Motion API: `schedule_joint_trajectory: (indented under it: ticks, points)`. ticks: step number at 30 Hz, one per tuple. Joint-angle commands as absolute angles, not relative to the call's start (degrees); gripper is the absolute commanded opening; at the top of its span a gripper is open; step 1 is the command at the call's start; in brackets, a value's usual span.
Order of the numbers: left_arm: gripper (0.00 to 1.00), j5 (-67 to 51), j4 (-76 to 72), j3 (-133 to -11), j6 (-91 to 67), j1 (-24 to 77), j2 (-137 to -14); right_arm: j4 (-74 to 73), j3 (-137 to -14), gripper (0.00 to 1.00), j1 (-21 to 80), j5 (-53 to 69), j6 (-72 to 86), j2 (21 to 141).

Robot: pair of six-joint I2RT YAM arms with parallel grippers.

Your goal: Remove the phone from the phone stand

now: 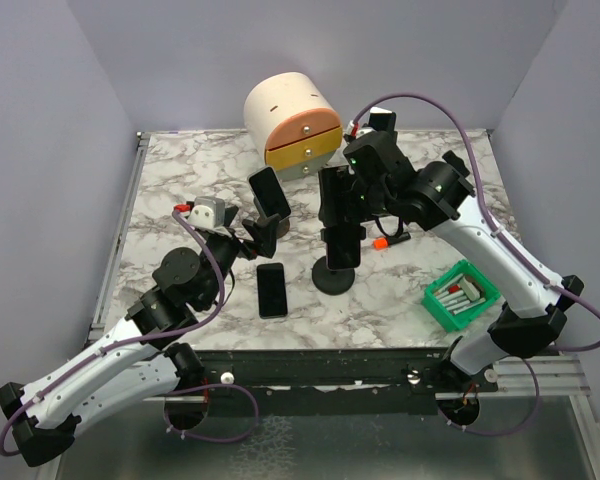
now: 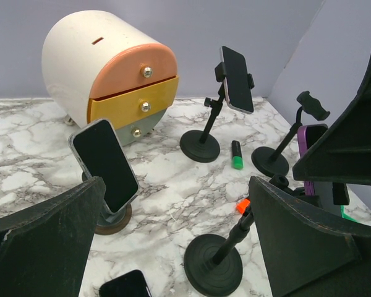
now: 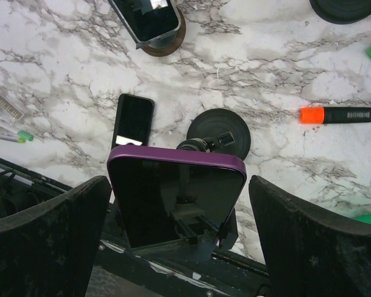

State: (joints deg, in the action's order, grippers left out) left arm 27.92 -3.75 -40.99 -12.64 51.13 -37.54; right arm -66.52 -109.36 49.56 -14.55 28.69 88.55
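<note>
A purple phone [image 3: 176,204] stands clamped in a black phone stand whose round base [image 3: 218,132] rests on the marble table. My right gripper [image 3: 179,182] is open, one finger on each side of the phone with gaps between. From above, this gripper [image 1: 342,215] sits over the stand [image 1: 333,275]. My left gripper [image 2: 176,185] is open and empty. It hovers beside a second phone [image 2: 105,166] leaning in a round brown stand [image 2: 114,221], also seen from above [image 1: 270,195].
A third phone [image 1: 271,290] lies flat on the table. Another stand holds a phone [image 2: 237,79], and an empty stand [image 2: 312,105] is beside it. There are an orange marker [image 3: 336,115], a green marker [image 2: 237,162], a drawer cabinet [image 1: 292,120] and a green tray [image 1: 460,295].
</note>
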Motion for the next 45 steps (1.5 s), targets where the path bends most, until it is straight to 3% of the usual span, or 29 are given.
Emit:
schedule_joint_trajectory:
  ticks: [1,13,28,35,45]
  points:
    - [0.99,26.98,-3.16,-41.04,-13.13,51.4,-37.01,-67.6,-110.32,0.99,50.04,-15.31,29.44,89.47]
    - [0.99,27.16,-3.1,-40.96,-13.1,51.41,-37.34,-66.41,-108.59,0.87,50.09,-15.38,28.79,89.38]
    - [0.99,27.04,-3.14,-40.78,-13.28,51.33,-38.32,-57.86,-101.09,0.53,51.38,-17.31,26.59,85.2]
    - [0.99,26.86,-3.57,-40.24,-13.27,51.36,-38.76,-48.71,-95.04,0.47,52.51,-20.48,22.42,80.26]
    - [0.93,0.75,-12.91,-30.4,-20.4,51.35,-31.12,-47.96,-93.9,0.46,52.73,-20.57,20.68,79.3]
